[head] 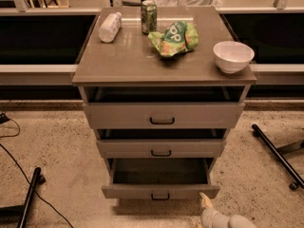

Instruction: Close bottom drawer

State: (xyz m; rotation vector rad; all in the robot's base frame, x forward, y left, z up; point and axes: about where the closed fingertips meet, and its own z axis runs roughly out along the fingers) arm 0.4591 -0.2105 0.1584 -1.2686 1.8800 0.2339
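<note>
The bottom drawer [160, 190] is the lowest of three in a grey-brown cabinet. It stands pulled out the furthest, its plain box open to view, with a small black bar handle [160, 196] on its low front. My gripper [205, 201] is at the bottom edge of the view, just below the drawer front's right end, pointing up toward it. The white arm runs off to the lower right.
The middle drawer [161, 148] and top drawer [162, 116] are each slightly open. On the cabinet top are a plastic bottle [109, 26], a can [148, 16], a green chip bag [174, 37] and a white bowl [233, 56]. Black stand legs [278, 156] and cables [28, 201] lie on the floor.
</note>
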